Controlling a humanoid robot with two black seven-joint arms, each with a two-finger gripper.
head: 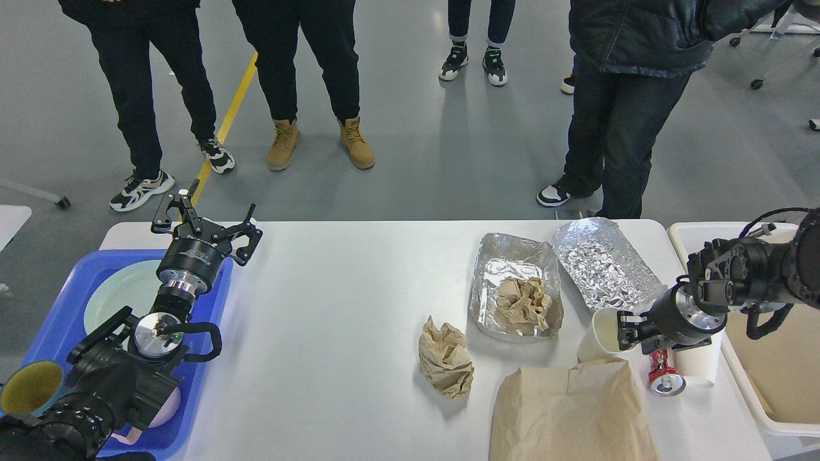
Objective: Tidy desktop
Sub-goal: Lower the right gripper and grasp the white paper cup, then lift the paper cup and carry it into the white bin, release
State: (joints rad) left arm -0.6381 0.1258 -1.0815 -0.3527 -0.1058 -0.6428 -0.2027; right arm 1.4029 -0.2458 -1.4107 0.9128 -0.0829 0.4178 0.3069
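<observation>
Head view: unreadable red can [666,378]

This looks like a lab or demonstration hall in an industrial building. Beyond the far edge of the desktop [333,288] lies a smooth grey poured floor [410,147] with a yellow painted line [230,115] running away from the desktop's left corner. Several onlookers [628,96] in street shoes stand just behind it, and office-chair castors [757,83] show far right.
</observation>
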